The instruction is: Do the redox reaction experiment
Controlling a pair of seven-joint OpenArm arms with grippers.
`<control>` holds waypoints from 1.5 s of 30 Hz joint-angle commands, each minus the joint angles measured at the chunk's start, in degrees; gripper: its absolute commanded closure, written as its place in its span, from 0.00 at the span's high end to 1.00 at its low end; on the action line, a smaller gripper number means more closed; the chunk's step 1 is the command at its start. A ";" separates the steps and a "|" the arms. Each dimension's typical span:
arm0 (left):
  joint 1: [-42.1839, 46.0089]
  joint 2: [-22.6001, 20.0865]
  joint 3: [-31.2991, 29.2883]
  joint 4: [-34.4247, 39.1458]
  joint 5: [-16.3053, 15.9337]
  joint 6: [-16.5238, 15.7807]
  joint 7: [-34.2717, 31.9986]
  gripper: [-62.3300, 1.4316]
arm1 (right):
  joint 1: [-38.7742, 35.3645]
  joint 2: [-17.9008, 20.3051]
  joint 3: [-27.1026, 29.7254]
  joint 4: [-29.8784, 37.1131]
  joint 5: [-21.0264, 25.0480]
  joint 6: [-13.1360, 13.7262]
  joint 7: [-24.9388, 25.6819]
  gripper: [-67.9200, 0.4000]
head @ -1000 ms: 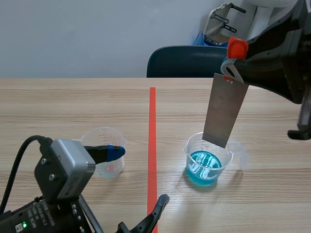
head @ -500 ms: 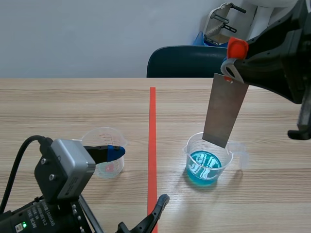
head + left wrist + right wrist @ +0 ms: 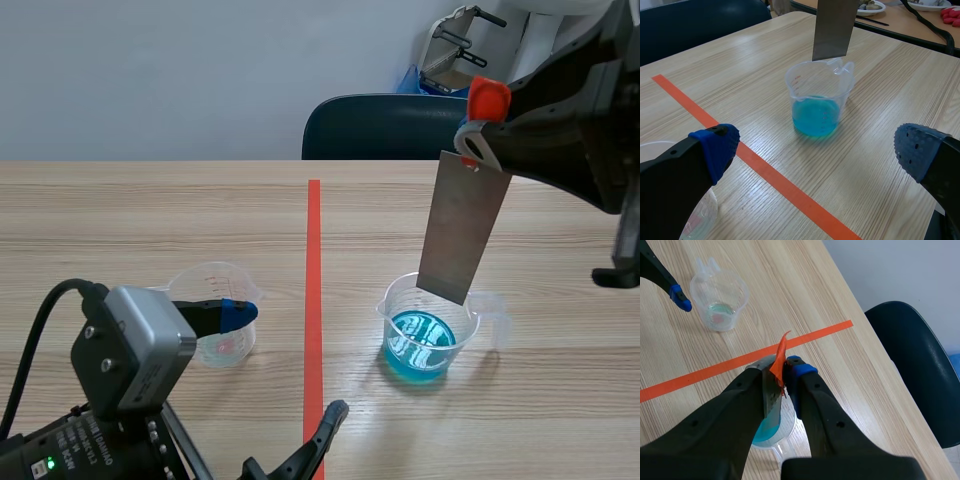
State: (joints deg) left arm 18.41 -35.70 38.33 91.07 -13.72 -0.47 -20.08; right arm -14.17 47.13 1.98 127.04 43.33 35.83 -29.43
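Note:
A clear beaker of blue liquid (image 3: 428, 328) stands right of the tape line. Directly over it hangs a grey metal plate (image 3: 460, 240), its lower edge at about rim height and clear of the liquid. My right gripper (image 3: 480, 130) is shut on the plate's top, where an orange-red tag (image 3: 780, 357) sticks up between the fingers; the right wrist view has the plate (image 3: 771, 400) above the blue beaker (image 3: 771, 432). My left gripper (image 3: 817, 147) stands open low over the table, one finger over a nearly empty clear beaker (image 3: 215, 320), the blue beaker (image 3: 817, 100) ahead of it.
The orange tape line (image 3: 314, 300) runs away down the table's middle between the two beakers. A dark blue chair (image 3: 385, 125) stands behind the far edge. Another table with dishes (image 3: 900, 15) lies beyond the blue beaker in the left wrist view.

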 commanded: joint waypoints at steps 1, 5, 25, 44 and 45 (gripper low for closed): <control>0.11 0.44 0.11 0.83 -0.13 -0.09 -1.14 1.00 | 0.68 0.15 0.48 0.76 0.39 -0.17 1.11 0.02; 0.11 0.44 0.11 0.83 -0.13 -0.09 -1.16 1.00 | 0.68 0.13 0.39 -0.59 -0.31 1.36 3.21 0.02; 0.11 0.44 0.11 0.83 -0.13 -0.09 -1.16 1.00 | 0.70 0.13 -6.64 -12.98 -10.73 4.35 20.11 0.02; 0.11 0.44 0.11 0.83 -0.13 -0.09 -1.16 1.00 | 1.03 -2.08 -14.62 -23.76 -29.99 2.51 37.88 0.02; 0.11 0.44 0.11 0.83 -0.13 -0.09 -1.16 1.00 | 1.03 -2.10 -14.88 -23.98 -31.10 1.79 38.69 0.02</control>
State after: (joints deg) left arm 18.41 -35.70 38.33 91.07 -13.72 -0.47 -20.08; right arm -14.17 44.73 -13.08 102.65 11.84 38.13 8.19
